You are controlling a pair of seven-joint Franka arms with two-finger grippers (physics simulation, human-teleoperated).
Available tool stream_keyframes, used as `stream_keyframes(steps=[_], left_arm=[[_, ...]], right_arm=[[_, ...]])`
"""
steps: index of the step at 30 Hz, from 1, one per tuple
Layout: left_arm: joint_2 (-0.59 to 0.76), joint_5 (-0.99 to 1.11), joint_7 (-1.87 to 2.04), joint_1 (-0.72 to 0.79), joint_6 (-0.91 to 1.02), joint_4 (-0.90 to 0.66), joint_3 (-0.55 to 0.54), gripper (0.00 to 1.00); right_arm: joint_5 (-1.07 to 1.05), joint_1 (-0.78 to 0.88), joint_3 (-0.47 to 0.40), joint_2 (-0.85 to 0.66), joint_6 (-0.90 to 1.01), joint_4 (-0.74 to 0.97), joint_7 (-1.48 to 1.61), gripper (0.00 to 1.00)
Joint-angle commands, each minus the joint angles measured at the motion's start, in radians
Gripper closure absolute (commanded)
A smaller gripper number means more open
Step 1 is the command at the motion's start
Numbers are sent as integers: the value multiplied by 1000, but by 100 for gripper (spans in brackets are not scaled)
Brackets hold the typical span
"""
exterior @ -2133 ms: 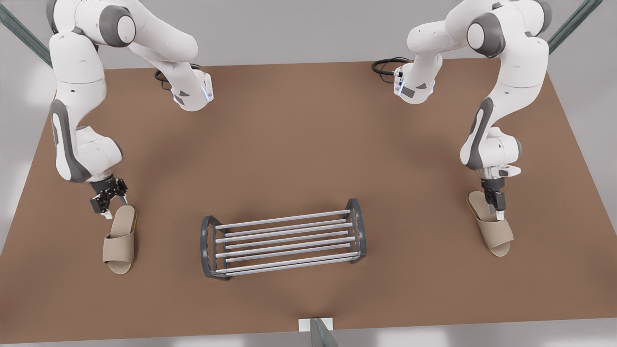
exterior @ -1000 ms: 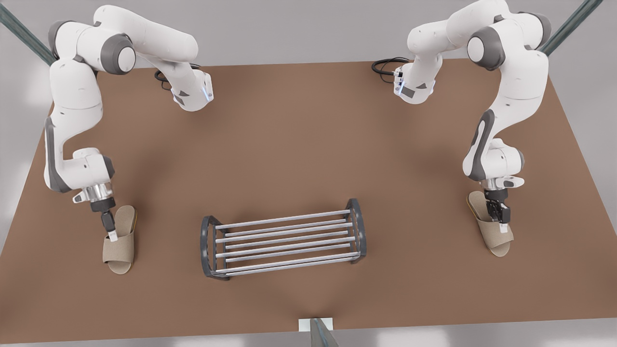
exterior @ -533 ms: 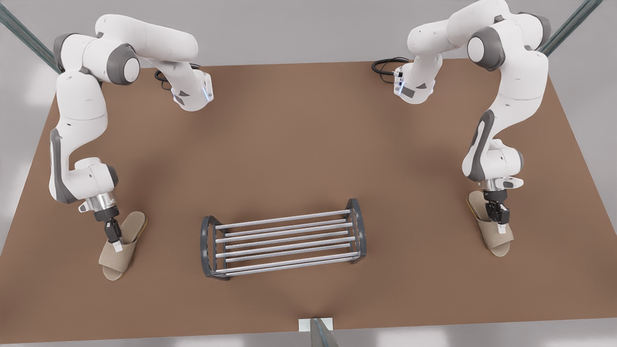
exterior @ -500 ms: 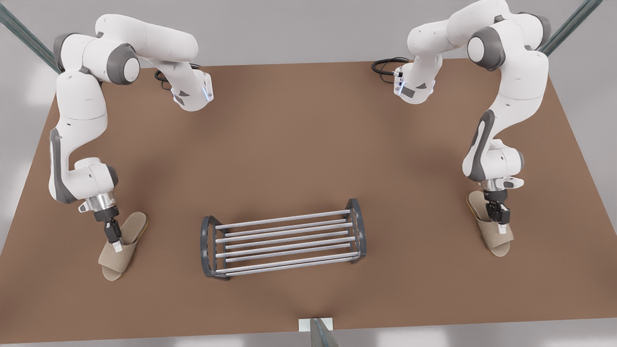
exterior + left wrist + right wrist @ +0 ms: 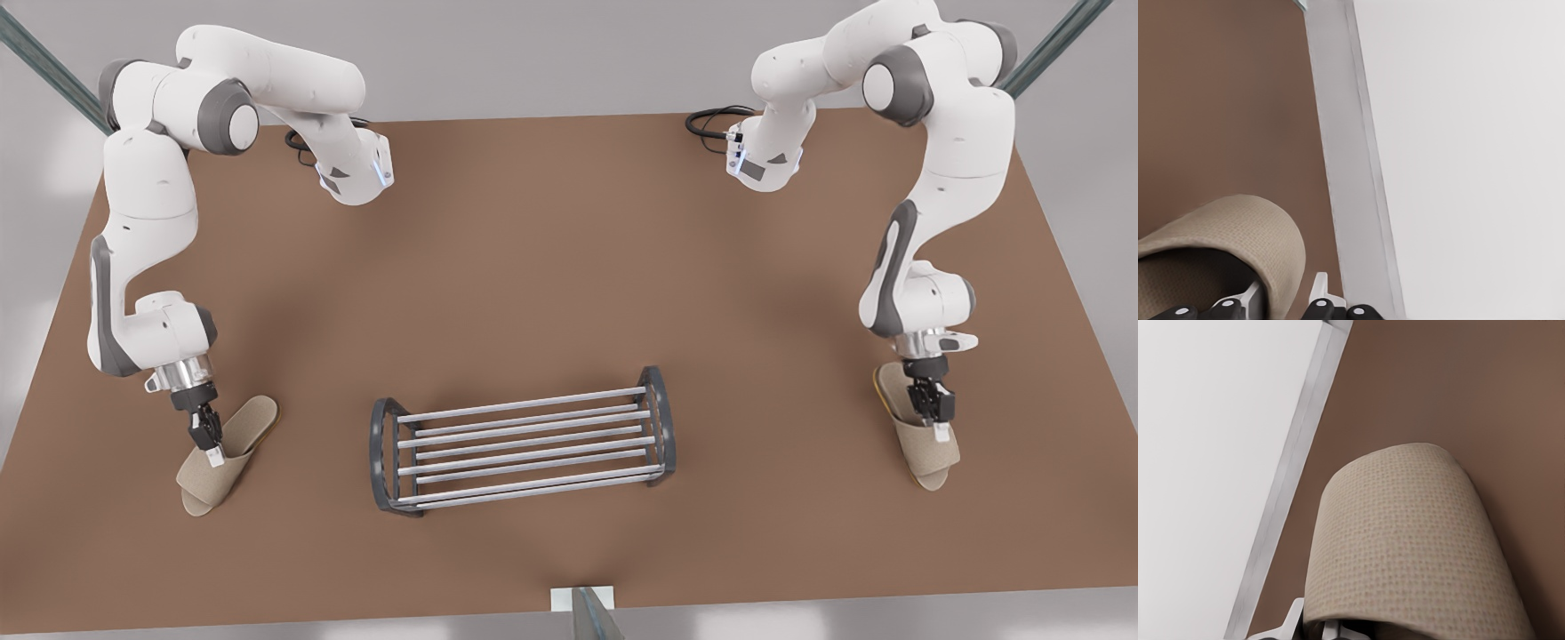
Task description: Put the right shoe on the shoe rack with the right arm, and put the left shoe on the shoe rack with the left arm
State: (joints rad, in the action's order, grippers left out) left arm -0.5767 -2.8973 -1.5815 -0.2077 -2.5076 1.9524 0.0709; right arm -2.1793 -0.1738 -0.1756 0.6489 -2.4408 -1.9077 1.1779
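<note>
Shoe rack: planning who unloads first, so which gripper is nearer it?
Left. The left gripper, open astride the left shoe's strap, is just off the shoe rack at the front view's left; the right gripper, gripping the right shoe, is farther beyond the other end.

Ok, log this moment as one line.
phase: grasping | left gripper: open astride left shoe strap, front view's left | right gripper: shut on right shoe strap | shoe rack: no shoe yet
</note>
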Motion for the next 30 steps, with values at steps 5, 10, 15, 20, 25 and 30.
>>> stream_keyframes(steps=[5,10,15,20,25,30], left_arm=[[55,-346,-6,1,6,0,-2,62],[78,-341,-8,1,-42,0,-2,74],[210,-344,112,1,-580,-108,-160,73],[291,-346,201,111,-703,-190,-422,73],[255,-335,276,439,-778,-432,-425,72],[75,-230,275,820,-772,-627,-214,73]], right_arm=[[1,-12,76,-100,-228,-13,-70,79],[41,2,140,-181,-400,-20,-63,79],[89,53,139,-215,-400,-22,-58,79],[95,79,128,-232,-397,-33,-35,79],[102,94,134,-287,-400,-65,-37,79],[444,108,166,-319,-285,-57,-50,79]])
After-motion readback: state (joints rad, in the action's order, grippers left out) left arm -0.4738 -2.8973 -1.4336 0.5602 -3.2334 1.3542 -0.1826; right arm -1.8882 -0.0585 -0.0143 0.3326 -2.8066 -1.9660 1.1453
